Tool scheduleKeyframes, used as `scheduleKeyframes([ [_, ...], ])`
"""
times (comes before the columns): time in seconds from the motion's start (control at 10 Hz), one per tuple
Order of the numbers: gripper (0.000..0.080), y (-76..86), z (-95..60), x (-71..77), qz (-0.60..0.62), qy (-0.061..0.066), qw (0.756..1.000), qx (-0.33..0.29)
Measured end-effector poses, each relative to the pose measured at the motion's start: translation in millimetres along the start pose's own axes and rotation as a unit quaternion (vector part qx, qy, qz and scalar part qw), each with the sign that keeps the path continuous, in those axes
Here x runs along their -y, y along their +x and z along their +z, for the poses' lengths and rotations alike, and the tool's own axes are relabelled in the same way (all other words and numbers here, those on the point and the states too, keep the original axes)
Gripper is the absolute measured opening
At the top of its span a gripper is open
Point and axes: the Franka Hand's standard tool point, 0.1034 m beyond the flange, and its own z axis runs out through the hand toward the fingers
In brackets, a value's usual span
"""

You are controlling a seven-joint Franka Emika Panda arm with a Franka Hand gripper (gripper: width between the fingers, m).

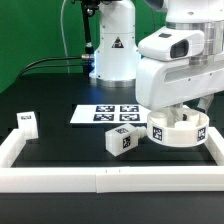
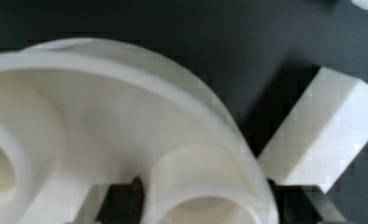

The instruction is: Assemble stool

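Status: early. The seat disc (image 1: 178, 131) is held up above the counter (image 1: 60, 145), close to the front border rail (image 1: 100, 178) and toward the corner at the exterior view's right. No leg is seen fitted to it.

The tool (image 2: 199, 203) is down on the disc, jaws drawn together on a rounded part of it near the rim. In the wrist view white plastic fills the gap between the fingers (image 2: 113, 200). Judged a lift: the disc looks clear of the counter.

Loose parts: one leg (image 1: 122, 140) lies just beside the disc; contact cannot be told. A second leg (image 1: 25, 122) stands well apart, by the rail at the edge on the exterior view's left. No further legs visible.

Left to do: every leg joint, as far as shown.

Surface: matt black counter, white rail along the front and side edges. The marker board (image 1: 105, 113) lies flat mid-counter, behind the near leg.

Room: green backdrop; the arm's base (image 1: 113, 55) at the far edge, with cables.
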Motion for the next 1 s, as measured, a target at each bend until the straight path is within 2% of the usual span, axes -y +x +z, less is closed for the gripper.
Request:
scheduleKeyframes([
  [0.2,0.0321,-0.4,1.9,0.0,-0.004,0.0,1.0,0.001],
  [0.3,0.0321,2.2,10.1,-1.5,-0.033,-0.006,0.999,-0.006],
  [0.5,0.0321,3.7,32.7,-3.2,-0.05,-0.003,0.999,-0.003],
  [0.7,0.0321,2.4,44.7,-1.1,-0.05,0.0,0.999,0.002],
  [1.0,0.0321,11.4,48.1,-1.1,-0.067,-0.001,0.998,0.0],
])
